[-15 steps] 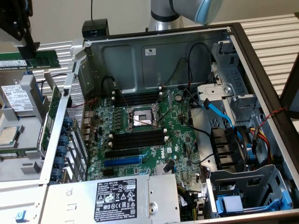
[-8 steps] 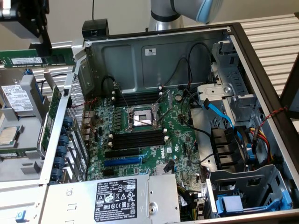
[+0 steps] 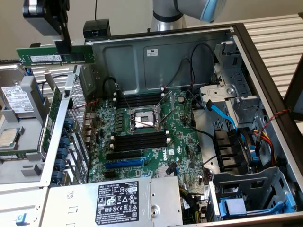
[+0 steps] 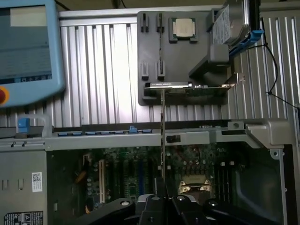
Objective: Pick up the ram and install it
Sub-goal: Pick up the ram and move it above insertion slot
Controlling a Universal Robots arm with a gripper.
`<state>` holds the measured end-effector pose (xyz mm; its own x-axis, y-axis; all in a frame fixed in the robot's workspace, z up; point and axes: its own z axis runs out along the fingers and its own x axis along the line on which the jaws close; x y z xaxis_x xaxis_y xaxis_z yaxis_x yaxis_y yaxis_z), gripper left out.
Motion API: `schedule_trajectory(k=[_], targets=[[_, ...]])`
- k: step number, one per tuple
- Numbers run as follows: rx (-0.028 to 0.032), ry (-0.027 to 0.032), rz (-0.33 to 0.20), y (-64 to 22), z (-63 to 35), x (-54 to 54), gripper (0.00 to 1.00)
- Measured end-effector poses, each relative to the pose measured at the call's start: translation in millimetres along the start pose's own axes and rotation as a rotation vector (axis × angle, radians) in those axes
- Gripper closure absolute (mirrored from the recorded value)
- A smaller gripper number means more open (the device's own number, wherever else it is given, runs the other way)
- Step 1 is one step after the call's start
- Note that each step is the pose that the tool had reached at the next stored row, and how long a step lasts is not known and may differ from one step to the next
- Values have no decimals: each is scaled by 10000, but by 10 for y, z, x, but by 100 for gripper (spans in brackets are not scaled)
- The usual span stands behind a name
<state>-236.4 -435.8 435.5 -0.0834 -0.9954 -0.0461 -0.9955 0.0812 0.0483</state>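
At the exterior view's upper left, above the open computer case point(image 3: 265, 66), we see the gripper point(image 3: 63, 45) closed on the ram point(image 3: 54, 55), which hangs level in the air, its long green side with a white label turned to the camera, well clear of the motherboard point(image 3: 142, 142) below. Under it, still at the left, a grey tray point(image 3: 21, 142) carries a hard drive point(image 3: 16, 98) and a processor chip point(image 3: 8, 138). Moving right, we come to the case's raised side bracket with blue clips point(image 3: 64, 142), then the board itself, where the processor socket point(image 3: 142, 120) sits between two banks of black memory slots point(image 3: 139, 139), with a blue expansion slot point(image 3: 124, 163) nearer the power supply point(image 3: 116, 201). Further right a blue cable point(image 3: 220, 113) runs down toward the fan housing point(image 3: 229, 151). The wrist view gives us what the exterior one cannot: the ram point(image 4: 162, 136) seen edge-on as a thin upright line rising from between the closed fingers point(image 4: 149, 206), with the motherboard point(image 4: 187, 173) behind it. That view also shows a touchscreen pendant point(image 4: 28, 47) at one side and the grey tray point(image 4: 183, 51) with the processor chip point(image 4: 184, 28) and the hard drive point(image 4: 232, 23) lying on a ribbed metal table point(image 4: 98, 75), which the exterior view shows only in part.
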Motion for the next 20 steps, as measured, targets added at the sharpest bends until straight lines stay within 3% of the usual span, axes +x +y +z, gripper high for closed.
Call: schedule_trajectory(k=[4, 20], targets=[[42, -8, -3, -128, -4, -20, 88], [46, -8, -3, -829, -30, -95, 88]])
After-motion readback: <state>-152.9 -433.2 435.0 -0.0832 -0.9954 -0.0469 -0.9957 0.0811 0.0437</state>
